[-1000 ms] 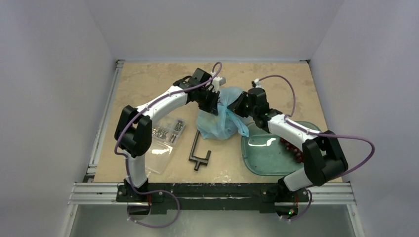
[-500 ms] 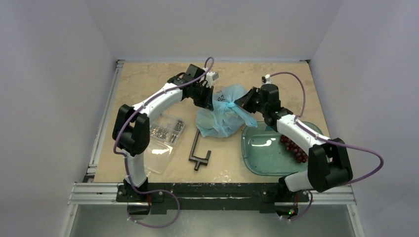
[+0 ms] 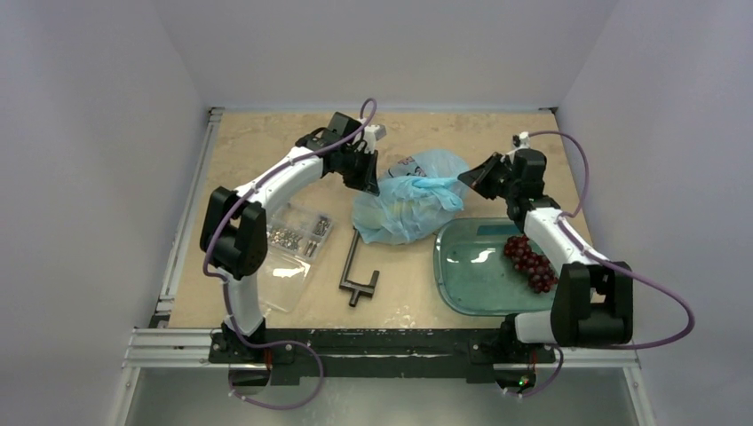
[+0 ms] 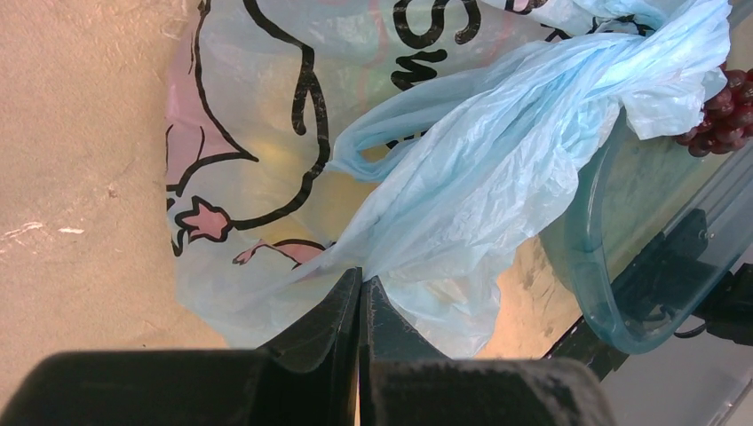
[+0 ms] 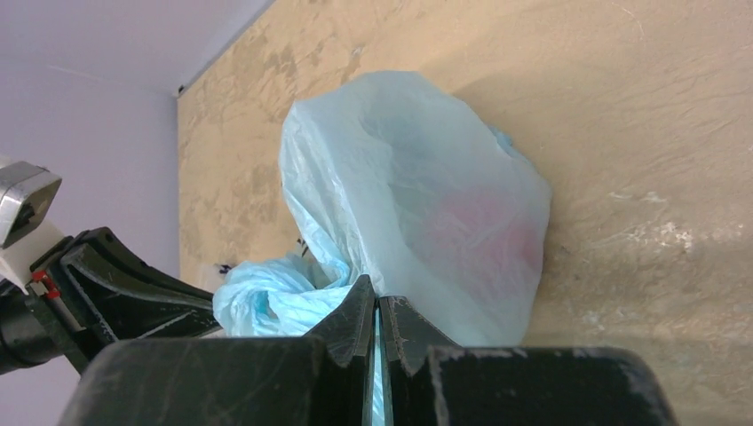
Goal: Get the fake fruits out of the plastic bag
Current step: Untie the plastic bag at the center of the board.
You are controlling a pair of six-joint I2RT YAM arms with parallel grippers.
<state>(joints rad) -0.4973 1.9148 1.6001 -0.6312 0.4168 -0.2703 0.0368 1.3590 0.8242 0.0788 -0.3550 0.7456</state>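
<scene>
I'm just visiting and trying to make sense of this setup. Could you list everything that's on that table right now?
plastic bag: one, light blue with a dark and pink print, mid-table, pulled between both grippers; something yellow shows through it
grape bunch: one, dark red, in the tray
tray: one, see-through teal, right of the plastic bag
box of screws: one, clear, left of the plastic bag
black tool: one, a T-ended bar, between the box of screws and the tray
table: one, beige
left gripper: one, black, shut on the plastic bag's left side
right gripper: one, black, shut on the plastic bag's twisted right end
</scene>
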